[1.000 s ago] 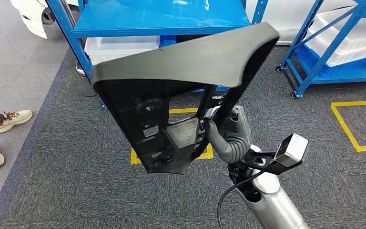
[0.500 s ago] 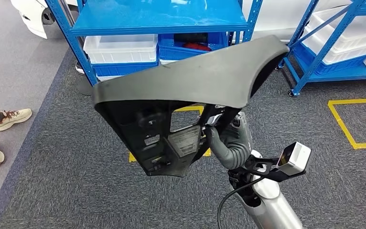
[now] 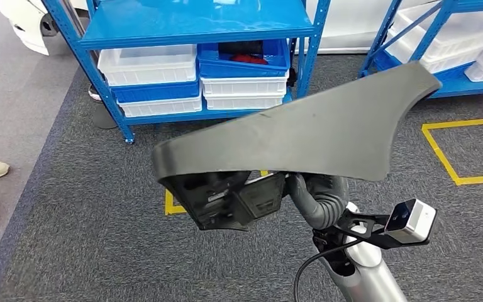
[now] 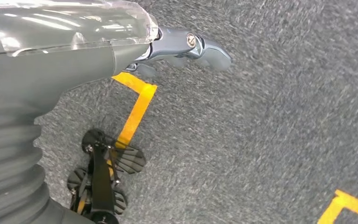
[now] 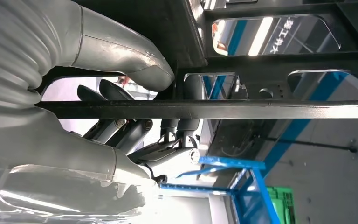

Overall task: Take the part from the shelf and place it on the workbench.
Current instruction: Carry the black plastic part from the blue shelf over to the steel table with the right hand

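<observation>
Now right hand [image 3: 319, 196] grips part [image 3: 302, 135], raised, flat.

Even, bright overhead light fills the head view, with soft glare on the blue shelf [image 3: 195, 22] top and only a faint shadow on the grey carpet [image 3: 88, 239] below the part [image 3: 302, 135], whose underside sits in deep shade. In the left wrist view the carpet smears with motion blur, while highlights streak the clear cover of the left hand [image 4: 186, 44]. The right wrist view is strongly backlit: the part's frame reads as near-black silhouette, bright openings blow out, and the right hand [image 5: 135, 135] is softly focused.
</observation>
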Controlling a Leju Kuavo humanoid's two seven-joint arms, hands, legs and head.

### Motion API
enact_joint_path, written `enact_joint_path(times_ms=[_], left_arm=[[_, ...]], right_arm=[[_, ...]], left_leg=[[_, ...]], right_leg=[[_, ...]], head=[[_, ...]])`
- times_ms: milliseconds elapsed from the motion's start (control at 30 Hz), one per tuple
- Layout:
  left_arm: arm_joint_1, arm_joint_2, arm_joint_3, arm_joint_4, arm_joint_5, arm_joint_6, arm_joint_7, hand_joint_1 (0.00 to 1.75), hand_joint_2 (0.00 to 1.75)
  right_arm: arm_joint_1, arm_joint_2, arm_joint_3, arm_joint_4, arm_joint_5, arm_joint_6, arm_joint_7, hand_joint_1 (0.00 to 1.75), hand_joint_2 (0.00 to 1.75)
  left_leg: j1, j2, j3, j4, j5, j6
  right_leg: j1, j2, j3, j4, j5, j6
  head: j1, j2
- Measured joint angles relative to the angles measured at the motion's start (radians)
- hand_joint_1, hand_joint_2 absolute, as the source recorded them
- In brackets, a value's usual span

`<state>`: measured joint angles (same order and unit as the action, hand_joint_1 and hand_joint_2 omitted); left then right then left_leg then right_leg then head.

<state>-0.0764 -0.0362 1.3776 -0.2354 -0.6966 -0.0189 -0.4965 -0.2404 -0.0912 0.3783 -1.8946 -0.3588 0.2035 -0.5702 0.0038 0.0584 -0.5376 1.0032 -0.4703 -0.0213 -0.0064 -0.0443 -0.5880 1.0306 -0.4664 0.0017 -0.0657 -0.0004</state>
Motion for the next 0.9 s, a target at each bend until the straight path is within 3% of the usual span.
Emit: enact_joint_path(times_ms=[33,100,133,200,233,267,300,333,400,467,533,567,633,700,767,800,833,900], left_arm=[[-0.001,0.0,0.0,0.0,0.003,0.001,0.0,0.0,1.75],[-0.004,-0.001,0.001,0.0,0.007,0.004,0.0,0.0,1.75],[-0.005,-0.002,0.001,0.0,0.008,0.003,0.0,0.0,1.75],[-0.004,-0.003,0.002,0.0,0.007,-0.003,0.0,0.0,1.75],[-0.003,-0.003,0.002,0.0,0.006,-0.009,0.0,0.0,1.75],[-0.002,-0.003,0.003,0.0,0.002,-0.015,0.0,0.0,1.75],[-0.002,-0.003,0.002,0.0,-0.001,-0.02,0.0,0.0,1.75],[-0.003,-0.002,0.002,0.0,-0.003,-0.024,-0.001,0.0,1.75],[-0.005,0.002,0.002,0.0,-0.005,-0.027,-0.003,0.0,1.75],[-0.006,0.006,0.002,0.0,-0.005,-0.027,-0.006,0.0,1.75],[-0.01,0.01,0.002,0.0,-0.004,-0.028,-0.007,0.0,1.75],[-0.012,0.011,0.002,0.0,-0.004,-0.029,-0.007,0.0,1.75],[-0.015,0.011,0.002,0.0,-0.004,-0.031,-0.007,0.0,1.75],[-0.014,0.011,0.002,0.0,-0.004,-0.033,-0.007,0.0,1.75],[-0.012,0.011,0.002,0.0,-0.004,-0.034,-0.007,0.0,1.75],[-0.012,0.011,0.002,0.0,-0.004,-0.034,-0.007,0.0,1.75],[-0.013,0.011,0.002,0.0,-0.004,-0.034,-0.007,0.0,1.75],[-0.015,0.011,0.002,0.0,-0.004,-0.034,-0.007,0.0,1.75]], right_arm=[[-0.001,0.0,0.0,0.0,-0.002,0.002,0.003,1.75,1.75],[-0.006,0.0,0.0,0.0,-0.003,0.008,0.007,1.75,1.75],[-0.01,0.001,0.0,0.0,-0.003,0.009,0.008,1.75,1.75],[-0.013,0.002,0.0,-0.002,0.001,0.007,0.015,1.75,1.75],[-0.012,0.003,0.0,-0.004,0.007,0.002,0.019,1.75,1.75],[-0.009,0.003,0.0,-0.008,0.014,-0.004,0.021,1.75,1.75],[-0.005,0.003,0.0,-0.013,0.023,-0.009,0.022,1.75,1.75],[-0.002,0.003,0.0,-0.02,0.032,-0.012,0.022,1.75,1.75],[0.001,0.003,0.0,-0.036,0.045,-0.015,0.022,1.75,1.75],[0.002,0.003,0.0,-0.049,0.051,-0.017,0.021,1.75,1.75],[0.005,0.002,0.001,-0.057,0.052,-0.02,0.021,1.75,1.75],[0.008,0.002,0.001,-0.062,0.052,-0.021,0.021,1.75,1.75],[0.008,0.0,0.001,-0.069,0.052,-0.022,0.02,1.75,1.75],[0.009,0.0,0.002,-0.072,0.052,-0.022,0.02,1.75,1.75],[0.013,-0.001,0.003,-0.073,0.052,-0.022,0.021,1.75,1.75],[0.014,-0.002,0.003,-0.073,0.052,-0.022,0.021,1.75,1.75],[0.014,-0.002,0.003,-0.073,0.052,-0.022,0.021,1.75,1.75],[0.014,-0.002,0.004,-0.074,0.052,-0.022,0.021,1.75,1.75]], left_leg=[[0.001,0.007,0.0,0.0,-0.001,-0.005],[0.005,-0.003,-0.01,0.025,-0.024,-0.015],[0.007,-0.016,-0.028,0.067,-0.052,-0.019],[0.008,-0.041,-0.089,0.203,-0.12,-0.024],[0.008,-0.045,-0.118,0.265,-0.142,-0.024],[0.008,-0.047,-0.134,0.297,-0.145,-0.023],[0.008,-0.048,-0.13,0.289,-0.128,-0.02],[0.007,-0.054,-0.108,0.241,-0.094,-0.015],[0.007,-0.091,-0.043,0.097,-0.026,-0.002],[0.006,-0.121,-0.006,0.015,-0.006,0.005],[0.004,-0.112,-0.001,0.001,-0.006,0.009],[0.006,-0.101,0.001,-0.005,-0.001,0.014],[0.01,-0.079,0.005,-0.02,0.01,0.024],[0.008,-0.056,0.004,-0.024,0.012,0.03],[0.007,-0.031,0.001,-0.022,0.011,0.031],[0.007,-0.018,0.001,-0.02,0.01,0.03],[0.007,-0.007,0.001,-0.018,0.009,0.028],[0.004,0.012,0.001,-0.011,0.002,0.021]], right_leg=[[0.0,0.009,-0.003,0.0,0.002,-0.006],[-0.001,0.024,-0.006,-0.003,0.007,-0.018],[-0.003,0.032,-0.008,-0.005,0.01,-0.024],[-0.002,0.048,-0.011,-0.005,0.013,-0.03],[0.0,0.057,-0.012,-0.005,0.014,-0.031],[0.002,0.067,-0.012,-0.004,0.015,-0.032],[0.003,0.078,-0.012,-0.004,0.015,-0.032],[0.004,0.089,-0.011,-0.003,0.016,-0.032],[0.005,0.111,-0.011,-0.002,0.018,-0.029],[0.003,0.131,-0.017,-0.001,0.023,-0.02],[-0.001,0.151,-0.025,-0.004,0.031,-0.006],[0.0,0.146,-0.027,-0.002,0.03,0.0],[0.003,0.107,-0.049,0.041,-0.002,0.01],[0.001,0.063,-0.104,0.159,-0.068,0.017],[-0.005,0.053,-0.151,0.262,-0.103,0.024],[-0.007,0.05,-0.15,0.264,-0.095,0.027],[-0.008,0.044,-0.127,0.226,-0.069,0.028],[-0.005,0.007,-0.049,0.087,-0.013,0.023]], head=[[0.0,0.0],[0.0,0.0],[0.0,0.0],[0.0,0.0],[0.0,0.0],[0.0,0.0],[0.0,0.0],[0.0,0.0],[0.0,0.0],[0.0,0.0],[0.0,0.0],[0.0,0.0],[0.0,0.0],[0.0,0.0],[0.0,0.0],[0.0,0.0],[0.0,0.0],[0.0,0.0]])
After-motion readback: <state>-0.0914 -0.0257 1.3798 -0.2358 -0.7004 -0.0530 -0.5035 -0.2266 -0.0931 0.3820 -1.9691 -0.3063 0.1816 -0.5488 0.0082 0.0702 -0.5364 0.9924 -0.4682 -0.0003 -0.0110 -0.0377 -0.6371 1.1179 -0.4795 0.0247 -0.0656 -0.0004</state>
